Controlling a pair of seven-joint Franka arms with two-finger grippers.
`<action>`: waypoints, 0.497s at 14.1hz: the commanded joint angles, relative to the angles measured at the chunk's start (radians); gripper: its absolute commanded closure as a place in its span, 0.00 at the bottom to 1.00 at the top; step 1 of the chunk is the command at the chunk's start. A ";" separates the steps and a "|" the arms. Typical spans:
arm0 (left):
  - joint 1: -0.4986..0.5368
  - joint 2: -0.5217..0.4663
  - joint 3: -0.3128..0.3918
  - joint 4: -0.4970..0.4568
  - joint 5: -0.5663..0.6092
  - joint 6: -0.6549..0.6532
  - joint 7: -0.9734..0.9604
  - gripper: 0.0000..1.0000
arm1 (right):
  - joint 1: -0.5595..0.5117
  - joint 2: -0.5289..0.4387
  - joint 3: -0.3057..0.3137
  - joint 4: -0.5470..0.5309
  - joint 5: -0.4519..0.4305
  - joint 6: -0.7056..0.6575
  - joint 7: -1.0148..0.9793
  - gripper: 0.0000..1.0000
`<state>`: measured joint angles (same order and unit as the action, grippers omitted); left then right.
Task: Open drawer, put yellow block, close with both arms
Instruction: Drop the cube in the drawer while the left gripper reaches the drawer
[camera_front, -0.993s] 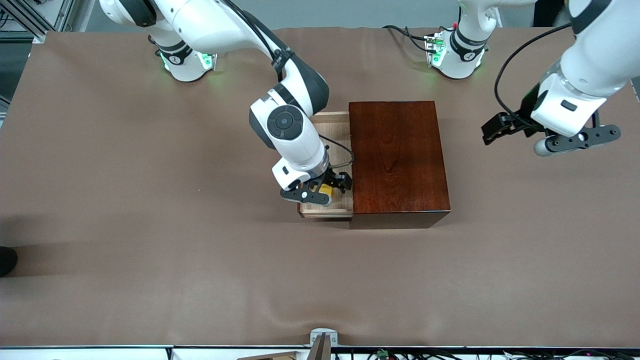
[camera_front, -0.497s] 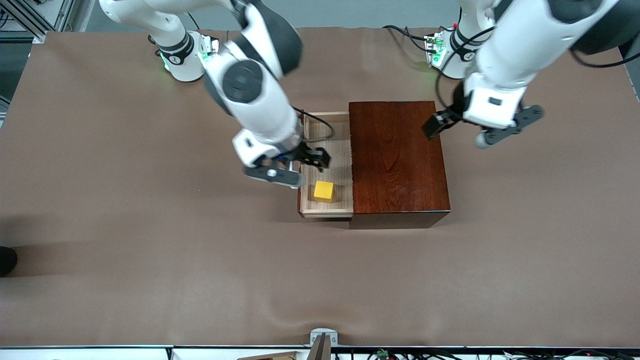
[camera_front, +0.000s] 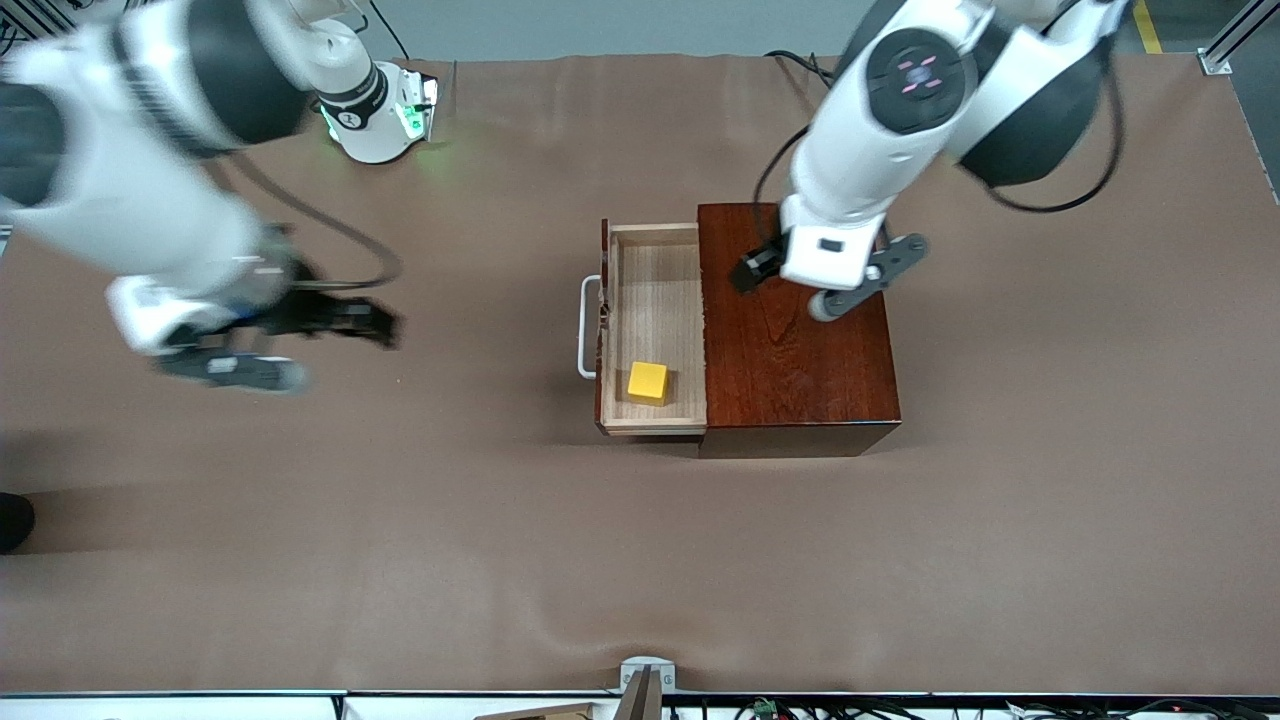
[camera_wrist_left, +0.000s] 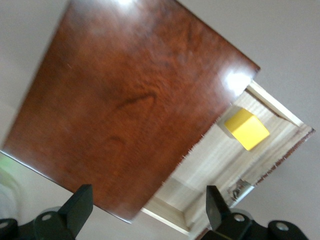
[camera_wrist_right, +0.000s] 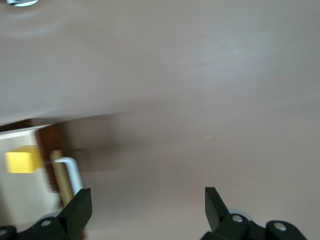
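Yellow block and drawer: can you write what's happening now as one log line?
drawer: open | yellow block: in drawer | right end effector: open, over table | left end effector: open, over wooden box

yellow block (camera_front: 647, 382); pale wood drawer (camera_front: 655, 300), white handle (camera_front: 585, 328); glossy red-brown box (camera_front: 795, 320).

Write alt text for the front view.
A yellow block lies in the open drawer of a reddish-brown wooden box. The left gripper hangs open over the box top, and the right gripper, open and empty, is over the bare table.
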<state>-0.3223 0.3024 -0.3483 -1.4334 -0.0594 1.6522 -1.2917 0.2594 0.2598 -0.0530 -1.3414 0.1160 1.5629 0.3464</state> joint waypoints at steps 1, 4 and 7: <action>-0.079 0.098 0.008 0.116 0.004 0.004 -0.159 0.00 | -0.142 -0.108 0.025 -0.125 -0.024 0.016 -0.186 0.00; -0.164 0.153 0.011 0.120 0.010 0.136 -0.383 0.00 | -0.241 -0.151 0.025 -0.160 -0.032 0.014 -0.274 0.00; -0.250 0.201 0.012 0.122 0.062 0.251 -0.610 0.00 | -0.259 -0.192 0.025 -0.160 -0.097 -0.018 -0.279 0.00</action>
<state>-0.5188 0.4602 -0.3460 -1.3550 -0.0366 1.8621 -1.7733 0.0137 0.1297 -0.0523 -1.4602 0.0608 1.5539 0.0686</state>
